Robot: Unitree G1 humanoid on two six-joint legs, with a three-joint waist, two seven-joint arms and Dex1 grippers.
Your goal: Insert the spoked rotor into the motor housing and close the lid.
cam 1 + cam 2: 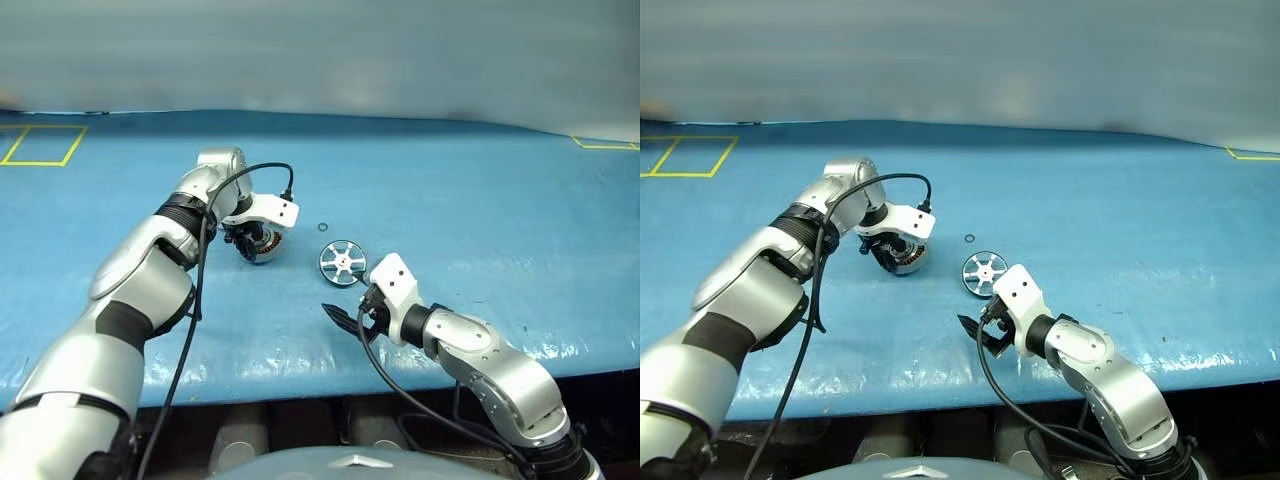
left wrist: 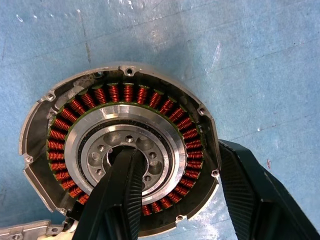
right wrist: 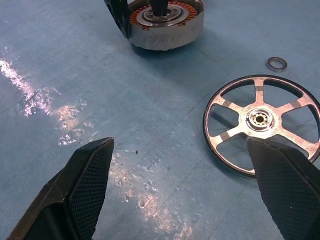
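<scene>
Nearest to you, the right gripper hovered low over the front of the blue bench, its jaws spread wide and holding nothing; you probably parked it there, aimed at the parts, so it was ready for the rotor once the housing was in place. Your left gripper pointed straight down over the motor housing, which sat on the bench with its open side up, copper windings showing, presumably so the rotor could drop in from above. One finger stood inside the silver centre bore and the other outside the rim, so the jaws straddled the wall and windings; they were partly spread, and you could not tell from the views whether they were already pinching the wall. That looked like a grip to shift the housing. The spoked rotor lay flat on the bench between the two grippers, just ahead of the right jaws and off towards one finger rather than centred in the gap, well apart from the housing. A small ring lay on the bench just beyond the rotor.
</scene>
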